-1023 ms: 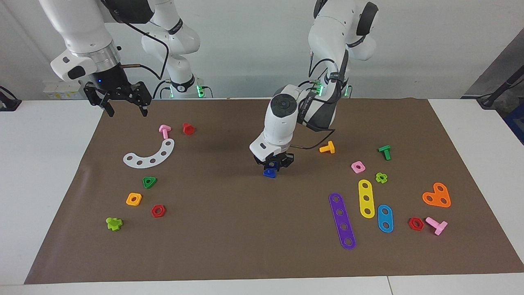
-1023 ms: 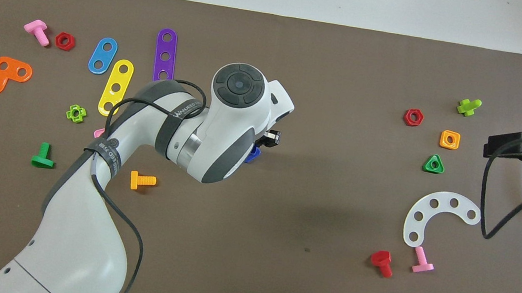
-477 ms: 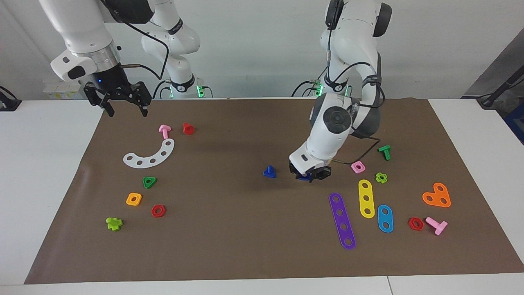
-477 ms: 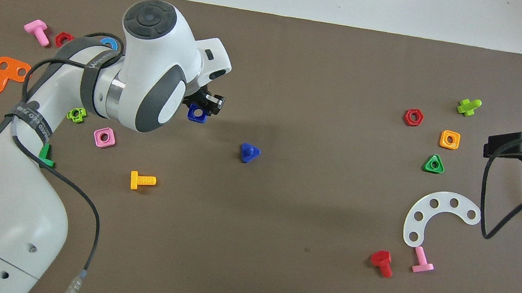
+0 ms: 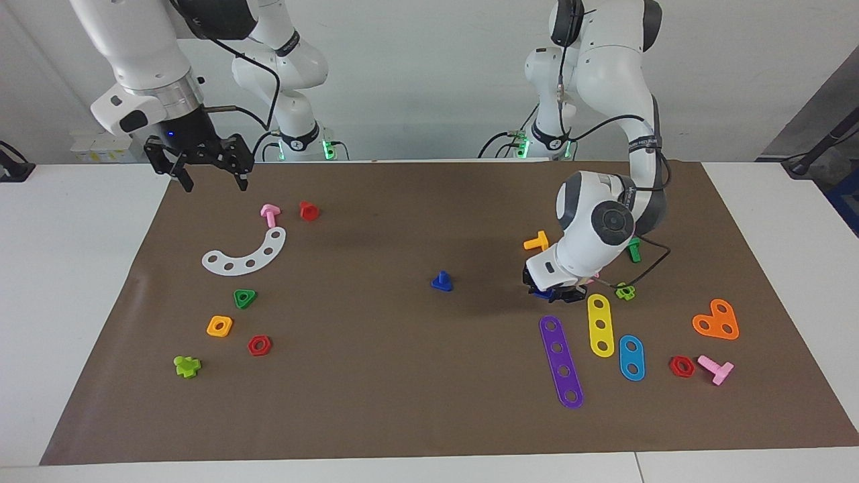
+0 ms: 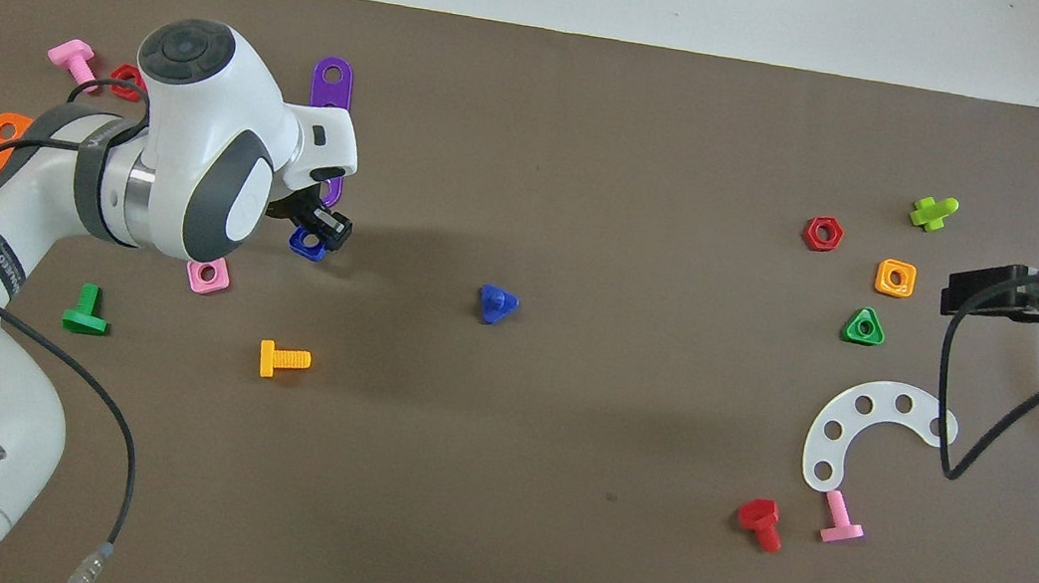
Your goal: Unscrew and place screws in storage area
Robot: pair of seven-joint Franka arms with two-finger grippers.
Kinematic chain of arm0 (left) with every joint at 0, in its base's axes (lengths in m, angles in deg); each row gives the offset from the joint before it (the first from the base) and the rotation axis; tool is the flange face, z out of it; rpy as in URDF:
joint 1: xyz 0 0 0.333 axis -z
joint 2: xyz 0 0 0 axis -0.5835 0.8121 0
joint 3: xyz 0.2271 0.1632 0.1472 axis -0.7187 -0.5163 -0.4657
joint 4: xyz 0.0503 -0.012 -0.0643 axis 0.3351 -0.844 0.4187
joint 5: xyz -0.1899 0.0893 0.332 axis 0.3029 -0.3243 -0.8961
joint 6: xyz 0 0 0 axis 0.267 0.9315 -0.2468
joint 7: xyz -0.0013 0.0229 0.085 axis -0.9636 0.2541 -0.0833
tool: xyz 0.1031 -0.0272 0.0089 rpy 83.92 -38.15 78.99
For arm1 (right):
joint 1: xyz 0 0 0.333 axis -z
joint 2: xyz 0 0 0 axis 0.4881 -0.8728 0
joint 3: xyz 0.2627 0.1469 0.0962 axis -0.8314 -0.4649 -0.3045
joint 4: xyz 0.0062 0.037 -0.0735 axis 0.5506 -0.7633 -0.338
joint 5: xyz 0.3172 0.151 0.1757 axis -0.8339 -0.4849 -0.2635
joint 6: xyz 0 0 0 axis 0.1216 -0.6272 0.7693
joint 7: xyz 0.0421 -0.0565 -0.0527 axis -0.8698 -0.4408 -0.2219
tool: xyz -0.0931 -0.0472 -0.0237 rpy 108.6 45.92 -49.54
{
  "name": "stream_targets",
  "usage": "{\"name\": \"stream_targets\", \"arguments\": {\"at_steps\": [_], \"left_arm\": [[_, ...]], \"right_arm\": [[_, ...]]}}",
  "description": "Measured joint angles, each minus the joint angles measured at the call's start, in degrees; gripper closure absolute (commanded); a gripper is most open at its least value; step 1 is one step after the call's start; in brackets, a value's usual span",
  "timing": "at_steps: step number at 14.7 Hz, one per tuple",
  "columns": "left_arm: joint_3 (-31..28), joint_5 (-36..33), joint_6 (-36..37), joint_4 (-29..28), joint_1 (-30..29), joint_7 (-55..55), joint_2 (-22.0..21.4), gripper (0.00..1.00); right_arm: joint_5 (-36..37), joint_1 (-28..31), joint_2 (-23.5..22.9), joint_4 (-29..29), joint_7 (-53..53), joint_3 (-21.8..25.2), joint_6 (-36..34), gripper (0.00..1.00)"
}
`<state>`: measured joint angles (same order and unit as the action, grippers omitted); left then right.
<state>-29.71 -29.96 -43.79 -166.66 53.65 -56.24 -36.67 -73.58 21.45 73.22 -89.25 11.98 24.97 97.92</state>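
Up at the top of the facing view, the right gripper (image 5: 209,177) hangs over the brown mat's (image 5: 402,382) edge at the right arm's end, fingers spread wide and empty. That arm is starting to move.

Just below it in the frame sit a pink bolt (image 5: 270,215) and a red bolt (image 5: 309,210), side by side. Beside them, a little farther from the robots, is the white curved strip (image 5: 245,255).

At the left arm's end, an orange bolt (image 5: 537,241) lies on its side.

Now the middle of the frame: the dark-blue bolt (image 5: 441,282) stands alone on the mat, well apart from both grippers. It rests on its flat head with the stubby stem pointing straight up, so its long axis is vertical. In the overhead view it sits dead centre.

Toward the left arm's end, the left gripper (image 5: 556,294) is down low over the mat, clamped on a dark-blue square nut (image 6: 308,246). The nut's round hole shows only partly from above. A pink square nut (image 6: 208,275) lies nearby, nearer to the robots.

Farther out, toward the bottom of the facing view, the purple strip (image 5: 561,362) runs lengthwise away from the robots. Its near end is just beside that gripper.
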Motion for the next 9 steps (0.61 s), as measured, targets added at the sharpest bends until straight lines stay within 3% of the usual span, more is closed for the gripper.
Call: {"name": "stream_targets", "arguments": {"at_steps": [1, 2, 5, 9], "left_arm": [[-0.01, 0.0, -1.58, -2.17, -0.18, -1.17, -0.63, 0.07], [-0.04, 0.0, -2.59, -3.66, -0.43, -1.87, -1.17, 0.0], [-0.2, 0.0, -3.19, -4.43, -1.33, -2.52, -2.34, 0.0], [-1.24, 0.01, 2.21, 0.27, -4.42, -2.14, -6.28, 0.0]], "right_arm": [[-0.35, -1.63, 0.0, -1.03, 0.6, -0.05, 1.33, 0.0], [-0.59, -3.56, -0.02, -2.32, 1.85, -0.09, 3.13, 0.0], [-2.8, -10.3, -1.29, -5.52, 8.68, -0.32, 8.25, 0.0], [-3.45, -19.19, -8.11, -6.51, 18.47, -0.53, 17.97, 0.0]]}}
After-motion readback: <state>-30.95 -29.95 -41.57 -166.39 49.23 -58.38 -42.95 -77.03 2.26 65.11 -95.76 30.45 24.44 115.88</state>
